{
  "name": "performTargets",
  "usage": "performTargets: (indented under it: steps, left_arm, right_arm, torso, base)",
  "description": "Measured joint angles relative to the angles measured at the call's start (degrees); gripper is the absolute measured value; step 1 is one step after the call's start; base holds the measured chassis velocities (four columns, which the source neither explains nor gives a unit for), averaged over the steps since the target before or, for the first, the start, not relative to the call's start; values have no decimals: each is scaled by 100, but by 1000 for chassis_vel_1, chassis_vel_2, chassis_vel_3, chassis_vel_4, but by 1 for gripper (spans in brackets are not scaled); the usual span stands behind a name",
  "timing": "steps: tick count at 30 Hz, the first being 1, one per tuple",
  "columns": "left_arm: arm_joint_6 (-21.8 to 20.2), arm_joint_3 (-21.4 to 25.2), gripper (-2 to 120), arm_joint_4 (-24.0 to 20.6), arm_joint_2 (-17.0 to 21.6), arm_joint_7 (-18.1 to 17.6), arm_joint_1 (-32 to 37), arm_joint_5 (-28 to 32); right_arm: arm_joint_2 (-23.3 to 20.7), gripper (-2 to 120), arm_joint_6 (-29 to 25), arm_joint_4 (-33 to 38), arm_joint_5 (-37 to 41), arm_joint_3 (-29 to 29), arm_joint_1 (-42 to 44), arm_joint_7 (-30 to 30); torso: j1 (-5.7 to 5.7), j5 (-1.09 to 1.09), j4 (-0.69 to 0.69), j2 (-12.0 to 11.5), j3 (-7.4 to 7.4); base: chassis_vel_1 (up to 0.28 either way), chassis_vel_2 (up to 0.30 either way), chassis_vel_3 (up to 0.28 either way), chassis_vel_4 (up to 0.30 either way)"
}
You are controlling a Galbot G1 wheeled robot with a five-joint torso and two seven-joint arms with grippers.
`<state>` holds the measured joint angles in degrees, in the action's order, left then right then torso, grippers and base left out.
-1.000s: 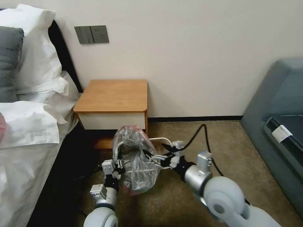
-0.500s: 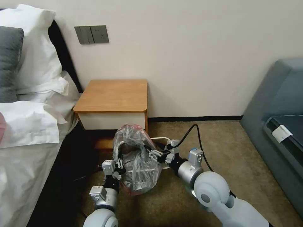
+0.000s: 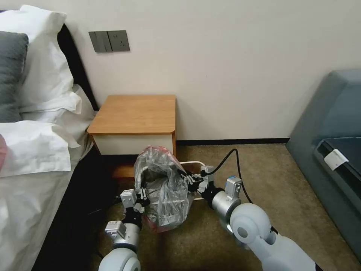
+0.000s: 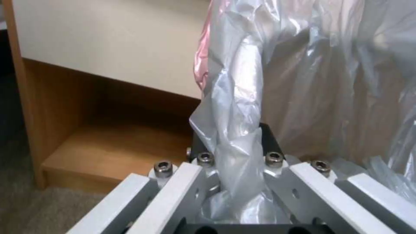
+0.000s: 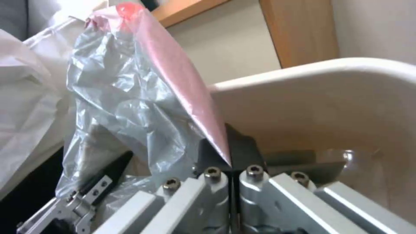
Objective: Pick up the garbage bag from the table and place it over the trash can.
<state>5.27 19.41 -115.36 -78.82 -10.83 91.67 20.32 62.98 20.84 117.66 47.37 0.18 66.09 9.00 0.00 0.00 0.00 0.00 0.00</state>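
Observation:
The garbage bag (image 3: 162, 188), crinkly grey with a pinkish-red edge, hangs spread between both grippers in front of the table (image 3: 135, 113). At the bag's left side, my left gripper (image 3: 141, 195) is shut on a bunched fold of it (image 4: 232, 146). My right gripper (image 3: 189, 179) is shut on the pink edge (image 5: 190, 84) at the bag's right side, right over the trash can (image 3: 192, 164). The can's beige rolled rim (image 5: 325, 70) shows just past the right fingers; the bag hides most of the can in the head view.
A bed with white bedding (image 3: 34, 150) runs along the left. A grey sofa (image 3: 331, 150) stands at the right. The table's low shelf (image 4: 117, 146) lies just behind the bag. Brown carpet (image 3: 263, 169) lies open between can and sofa.
My right gripper has moved toward the table and shut on the bag's edge, and that arm has swung in. The bag's mouth gapes about as wide as before. The left gripper has barely shifted.

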Motion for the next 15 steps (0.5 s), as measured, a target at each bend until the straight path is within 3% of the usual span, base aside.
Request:
performTargets:
  steps: [8,15]
  left_arm:
    - [-239,107,6,87,2,-84,-25,95]
    - [-218,164,6,114,9,146,-10,202]
  right_arm:
    - [-119,0,1,354,63,217,30,11]
    - [-284,0,129,154,378,431,-599,108]
  torso:
    - [0,0,0,0,0]
    - [0,1,0,0,0]
  base:
    - [0,0,0,0]
    - [0,0,0,0]
